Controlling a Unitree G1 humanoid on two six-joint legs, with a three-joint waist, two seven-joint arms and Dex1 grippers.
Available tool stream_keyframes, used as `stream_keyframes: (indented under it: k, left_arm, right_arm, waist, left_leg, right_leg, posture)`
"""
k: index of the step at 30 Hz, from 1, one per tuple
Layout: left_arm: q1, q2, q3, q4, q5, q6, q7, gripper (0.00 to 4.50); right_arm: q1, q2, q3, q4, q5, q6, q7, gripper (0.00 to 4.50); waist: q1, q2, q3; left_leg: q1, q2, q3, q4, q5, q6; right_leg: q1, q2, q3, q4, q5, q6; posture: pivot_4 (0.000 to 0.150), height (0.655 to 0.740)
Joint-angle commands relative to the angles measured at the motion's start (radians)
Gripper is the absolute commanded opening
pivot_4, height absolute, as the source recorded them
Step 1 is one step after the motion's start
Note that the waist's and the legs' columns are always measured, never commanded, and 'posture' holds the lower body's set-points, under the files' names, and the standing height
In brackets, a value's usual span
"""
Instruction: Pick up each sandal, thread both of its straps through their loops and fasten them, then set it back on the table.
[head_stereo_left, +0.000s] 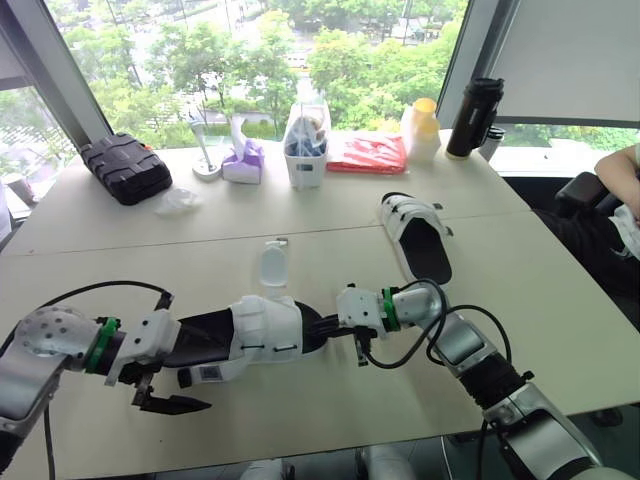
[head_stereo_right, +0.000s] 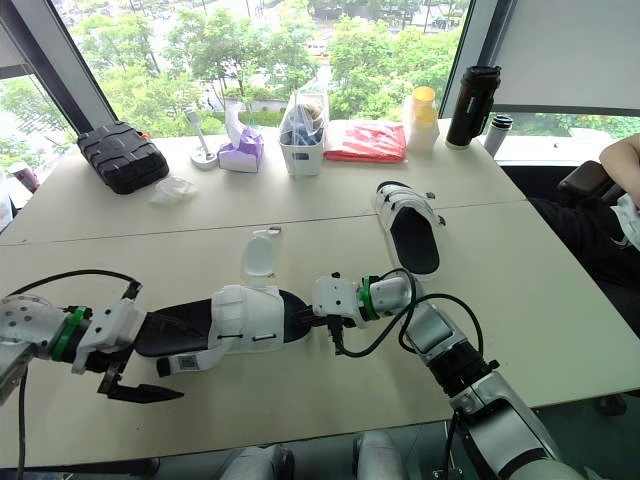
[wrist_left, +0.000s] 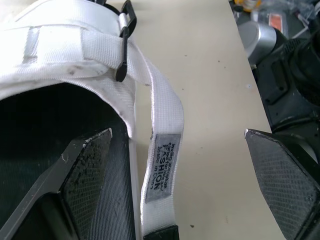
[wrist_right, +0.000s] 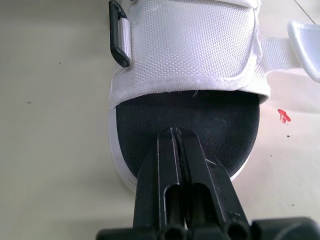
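Sandal (head_stereo_left: 262, 330) on the near part of the table (head_stereo_left: 560, 300), lying between the two grippers.
It rests on its sole with the toe to the right. At the heel end the left gripper (wrist_left: 177, 135) is spread wide, one finger over the black footbed and the other over bare table. A loose white strap (wrist_left: 162, 150) lies between them, coming from a black loop (wrist_left: 124, 40). The right gripper (wrist_right: 176, 131) has its fingers pressed together with nothing between, tips at the toe. A second sandal (head_stereo_left: 418, 236) lies farther off, right.
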Motion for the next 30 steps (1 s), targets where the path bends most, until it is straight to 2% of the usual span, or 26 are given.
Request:
stream_keyframes:
  k: [1, 7, 8, 10, 12, 16, 17, 24, 28, 30]
  left_arm:
    - [-0.016, 0.003, -0.019, -0.023, 0.040, -0.047, -0.021, 4.40]
    - [-0.040, 0.007, -0.058, 0.003, 0.095, -0.089, -0.042, 4.40]
    - [-0.043, 0.008, -0.062, 0.007, 0.099, -0.090, -0.045, 4.17]
    - [-0.047, 0.011, -0.067, 0.011, 0.106, -0.092, -0.049, 3.53]
    - [-0.049, 0.015, -0.068, 0.016, 0.111, -0.090, -0.053, 2.59]
    - [-0.044, 0.029, -0.063, 0.023, 0.116, -0.087, -0.068, 0.43]
    - [-0.041, 0.034, -0.063, 0.024, 0.118, -0.086, -0.072, 0.06]
    - [-0.105, 0.070, -0.057, 0.040, 0.118, -0.089, -0.099, 0.06]
    - [-0.251, 0.072, -0.095, 0.086, 0.166, -0.131, -0.128, 0.06]
    - [-0.351, 0.055, -0.135, 0.127, 0.225, -0.213, -0.136, 0.06]
  right_arm:
    - [0.000, 0.003, 0.011, 0.022, -0.015, 0.012, 0.004, 0.00]
    - [-0.001, 0.005, 0.010, 0.022, -0.014, 0.012, 0.003, 0.00]
    - [0.000, 0.004, 0.010, 0.021, -0.014, 0.012, 0.003, 0.00]
    - [0.002, 0.003, 0.009, 0.019, -0.014, 0.012, 0.003, 0.00]
    - [0.004, 0.002, 0.009, 0.017, -0.014, 0.013, 0.002, 0.00]
    - [0.008, 0.002, 0.008, 0.012, -0.013, 0.016, 0.000, 0.00]
    - [0.009, 0.002, 0.008, 0.012, -0.013, 0.016, -0.001, 0.00]
    - [0.009, 0.005, 0.009, 0.013, -0.014, 0.015, -0.004, 0.00]
    - [0.010, 0.004, 0.009, 0.016, -0.016, 0.012, -0.005, 0.00]
    - [0.008, 0.006, 0.009, 0.017, -0.017, 0.011, -0.006, 0.00]
  waist:
    - [0.000, 0.000, 0.000]
    - [0.000, 0.000, 0.000]
    - [0.000, 0.000, 0.000]
    - [0.000, 0.000, 0.000]
    - [0.000, 0.000, 0.000]
    - [0.000, 0.000, 0.000]
    - [0.000, 0.000, 0.000]
    - [0.000, 0.000, 0.000]
    - [0.000, 0.000, 0.000]
    - [0.000, 0.000, 0.000]
  left_leg:
    - [0.000, 0.000, 0.000, 0.000, 0.000, 0.000]
    - [0.000, 0.000, 0.000, 0.000, 0.000, 0.000]
    - [0.000, 0.000, 0.000, 0.000, 0.000, 0.000]
    - [0.000, 0.000, 0.000, 0.000, 0.000, 0.000]
    - [0.000, 0.000, 0.000, 0.000, 0.000, 0.000]
    - [0.000, 0.000, 0.000, 0.000, 0.000, 0.000]
    - [0.000, 0.000, 0.000, 0.000, 0.000, 0.000]
    - [0.000, 0.000, 0.000, 0.000, 0.000, 0.000]
    - [0.000, 0.000, 0.000, 0.001, 0.000, 0.000]
    - [0.000, 0.000, 0.000, 0.001, 0.000, 0.000]
  right_leg:
    - [0.000, 0.000, 0.000, 0.000, 0.000, 0.000]
    - [0.000, 0.000, 0.000, 0.000, 0.000, 0.000]
    - [0.000, 0.000, 0.000, 0.000, 0.000, 0.000]
    - [0.000, 0.000, 0.000, 0.000, 0.000, 0.000]
    - [0.000, 0.000, 0.000, 0.000, 0.000, 0.000]
    - [0.000, 0.000, 0.000, 0.000, 0.000, 0.000]
    - [0.000, 0.000, 0.000, 0.000, 0.000, 0.000]
    - [0.000, 0.000, 0.000, 0.000, 0.000, 0.000]
    - [0.000, 0.001, 0.000, 0.001, 0.000, 0.000]
    - [0.000, 0.001, 0.000, 0.001, 0.000, 0.000]
  posture:
    - [0.150, 0.7400]
    - [0.150, 0.7400]
    - [0.150, 0.7400]
    - [0.150, 0.7400]
    - [0.150, 0.7400]
    - [0.150, 0.7400]
    - [0.150, 0.7400]
    - [0.150, 0.7400]
    - [0.150, 0.7400]
    - [0.150, 0.7400]
